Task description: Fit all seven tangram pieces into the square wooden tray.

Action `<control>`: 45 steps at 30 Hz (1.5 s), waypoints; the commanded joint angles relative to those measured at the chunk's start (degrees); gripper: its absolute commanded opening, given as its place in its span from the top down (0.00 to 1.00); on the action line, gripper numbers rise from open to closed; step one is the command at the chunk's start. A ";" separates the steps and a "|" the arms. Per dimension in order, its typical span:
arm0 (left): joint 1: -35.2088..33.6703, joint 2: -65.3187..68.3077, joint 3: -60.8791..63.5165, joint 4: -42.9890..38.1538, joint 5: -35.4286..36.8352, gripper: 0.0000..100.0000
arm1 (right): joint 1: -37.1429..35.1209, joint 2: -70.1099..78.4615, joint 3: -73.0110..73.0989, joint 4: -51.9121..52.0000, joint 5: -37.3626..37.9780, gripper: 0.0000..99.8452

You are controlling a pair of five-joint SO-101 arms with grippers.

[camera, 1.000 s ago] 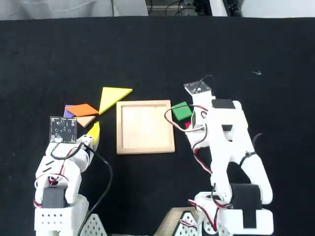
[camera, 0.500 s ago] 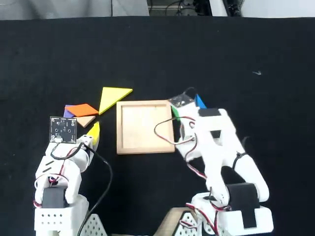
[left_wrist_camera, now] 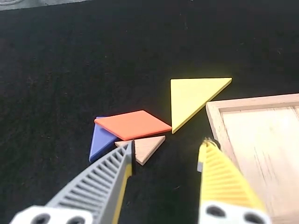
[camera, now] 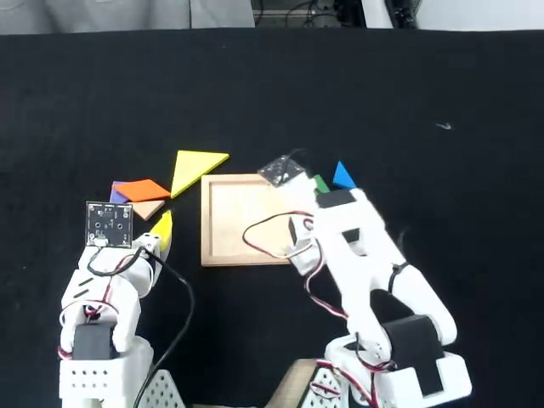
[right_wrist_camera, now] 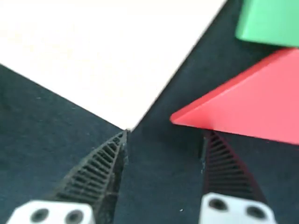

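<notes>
The square wooden tray (camera: 223, 255) lies at mid-table with no piece in it. To its left lie a yellow triangle (camera: 195, 167), an orange parallelogram (camera: 140, 189), a blue triangle (left_wrist_camera: 100, 140) tucked under the orange one, and a small tan triangle (camera: 150, 208). My left gripper (left_wrist_camera: 168, 144) is open just short of the tan triangle (left_wrist_camera: 145, 147), beside the tray (left_wrist_camera: 261, 135). My right arm (camera: 340, 229) leans over the tray's right edge. Its gripper (right_wrist_camera: 164, 137) is open between the tray's corner (right_wrist_camera: 103, 56) and a red triangle (right_wrist_camera: 247, 109). A green piece (right_wrist_camera: 273, 21) lies beyond.
A green piece (camera: 320, 182) and a small blue triangle (camera: 343, 176) lie off the tray's far right corner, partly behind the right arm. Black cloth covers the table, with open room at the back and far right. Cables hang from both arms.
The right arm has swung left over the tray's right edge, covering most of the green piece and uncovering the small blue triangle. The left arm has not moved.
</notes>
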 commanded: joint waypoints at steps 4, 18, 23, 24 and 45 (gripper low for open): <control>-0.40 -0.18 1.10 0.09 -0.53 0.77 | 5.19 -4.00 -12.79 4.22 10.20 0.76; -0.22 -0.18 1.10 -0.09 -0.53 0.77 | 26.37 9.89 -16.31 -12.57 21.45 0.95; -0.31 -0.18 1.10 0.00 -0.53 0.77 | 28.48 13.41 -17.89 -16.62 19.60 0.95; -0.22 -0.18 1.10 -0.09 -0.53 0.77 | 28.48 14.29 -17.98 -17.23 19.25 0.95; -0.40 -0.18 1.10 0.00 -0.53 0.77 | 24.70 9.89 -12.00 -1.49 31.65 0.96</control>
